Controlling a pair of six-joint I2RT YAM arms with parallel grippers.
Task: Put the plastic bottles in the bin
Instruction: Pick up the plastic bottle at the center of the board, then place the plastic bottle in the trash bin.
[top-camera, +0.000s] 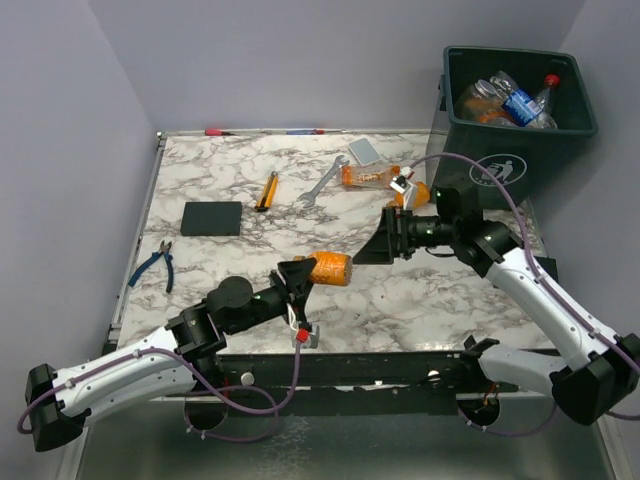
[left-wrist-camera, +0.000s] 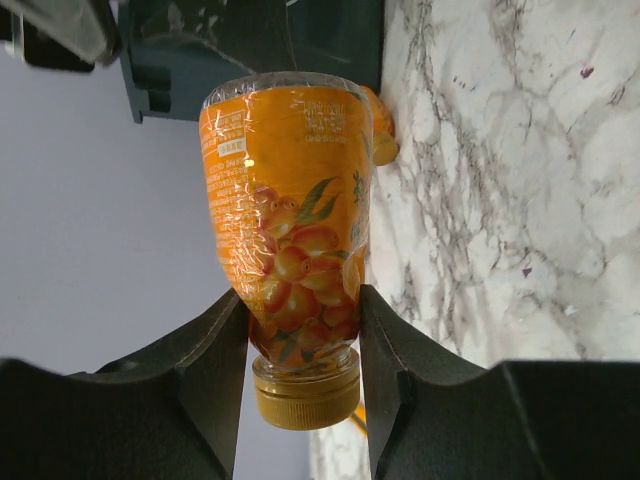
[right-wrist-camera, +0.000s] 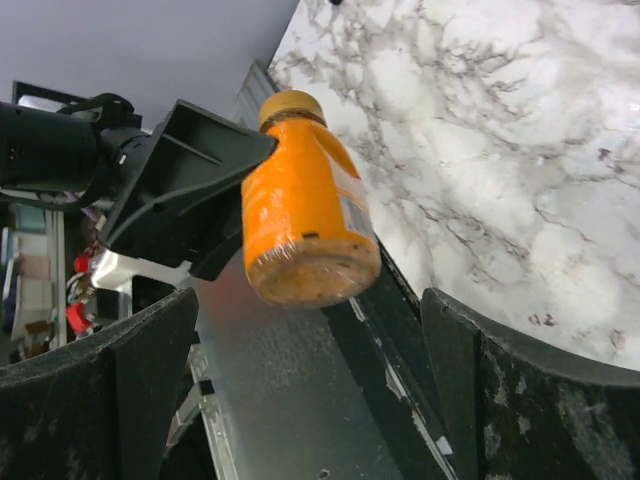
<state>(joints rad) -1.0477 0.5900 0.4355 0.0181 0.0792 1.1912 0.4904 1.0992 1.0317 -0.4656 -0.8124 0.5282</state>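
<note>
The orange bottle (left-wrist-camera: 290, 220) wears a glossy, crinkled plastic film above a ribbed plastic cap (left-wrist-camera: 305, 392), the left gripper (left-wrist-camera: 303, 335) is matt black, seemingly plastic, the table (top-camera: 420, 300) has a smooth marble-patterned top, the wrench (top-camera: 322, 182) is bright metal, and the bin (top-camera: 545, 150) is dull dark green plastic.

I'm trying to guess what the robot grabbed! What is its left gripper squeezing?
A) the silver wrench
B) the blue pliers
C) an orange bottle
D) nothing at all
C: the left gripper pinches the orange bottle at its neck, just above the orange cap, while the right gripper stands open and does not touch it.
</note>
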